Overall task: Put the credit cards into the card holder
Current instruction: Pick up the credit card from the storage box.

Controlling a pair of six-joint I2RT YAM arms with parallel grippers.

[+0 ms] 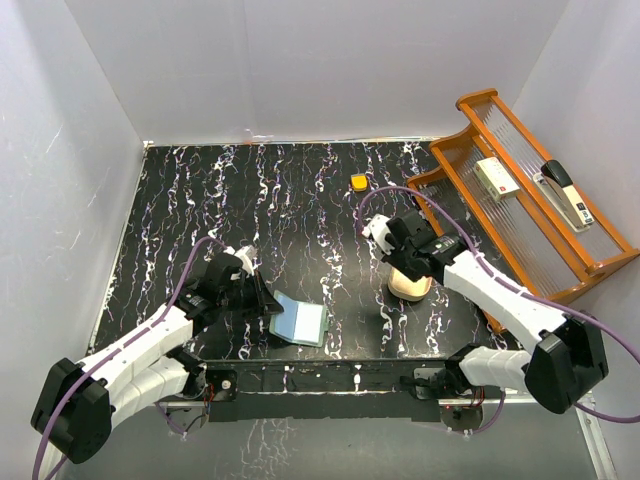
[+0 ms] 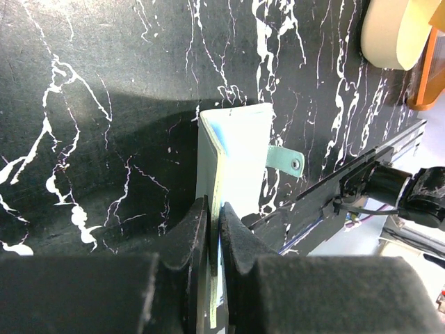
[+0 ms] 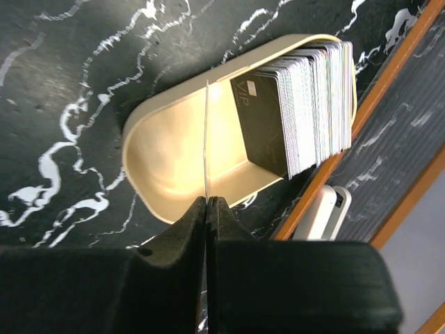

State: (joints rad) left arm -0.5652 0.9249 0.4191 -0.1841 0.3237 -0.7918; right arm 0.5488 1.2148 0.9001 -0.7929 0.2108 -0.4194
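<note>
The pale green card holder lies open on the black marbled table near the front, its snap tab sticking out to one side. My left gripper is shut on one raised flap of the card holder. Over at the right, my right gripper is shut on a single credit card, seen edge-on above the tan oval dish. A stack of credit cards stands upright in the dish's far end, a dark one facing out. From above, the right gripper hides most of the dish.
A small orange block lies at the back of the table. A wooden rack at the right holds a stapler and a white box; its orange edge runs close beside the dish.
</note>
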